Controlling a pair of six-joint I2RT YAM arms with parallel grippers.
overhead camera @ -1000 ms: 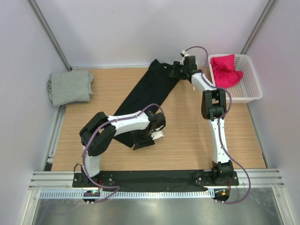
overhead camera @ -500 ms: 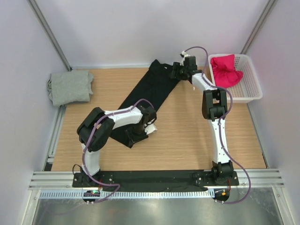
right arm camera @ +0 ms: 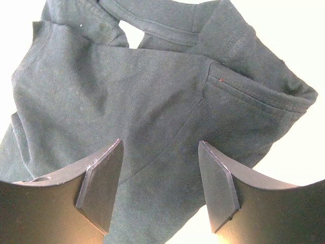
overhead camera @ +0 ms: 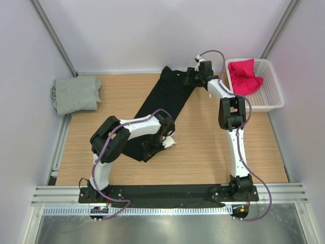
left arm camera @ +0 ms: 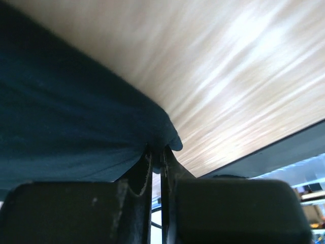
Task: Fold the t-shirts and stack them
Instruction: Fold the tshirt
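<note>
L gripper [left arm camera: 157,153], earlier spread, now tight on black t-shirt [overhead camera: 165,96] hem; R gripper [right arm camera: 160,188] unchanged, spread.

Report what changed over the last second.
The left gripper shifted slightly at the near end of the black t-shirt, then shut on its corner. The right gripper stayed open over the collar end. The grey t-shirt, magenta-red t-shirt and basket did not move.

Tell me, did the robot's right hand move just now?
No. The right gripper stays in the same spot left of the white basket, open over the collar end of the black t-shirt.
</note>
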